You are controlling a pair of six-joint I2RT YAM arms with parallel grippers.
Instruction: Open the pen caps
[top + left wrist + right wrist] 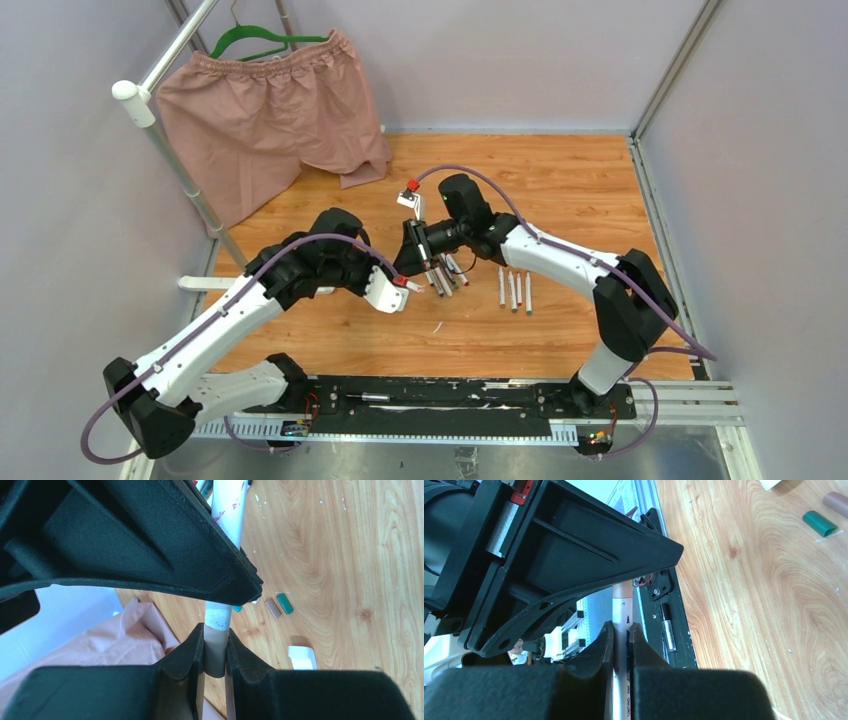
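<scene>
Top view: both arms meet over the table [560,180], wrists nearly touching. Four spare pens [514,291] lie in a row to their right. Left wrist: left jaws clench the brown cap [216,652] of a pen [227,510], with loose caps [285,603] on the wood beyond. Right wrist: right jaws grasp the same pen [622,615] mid-barrel.

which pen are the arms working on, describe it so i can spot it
At the middle of the wooden table, two black grippers meet. A slim white pen spans them: left gripper on its brown cap, right gripper on its barrel. Other pens lie loose.
</scene>
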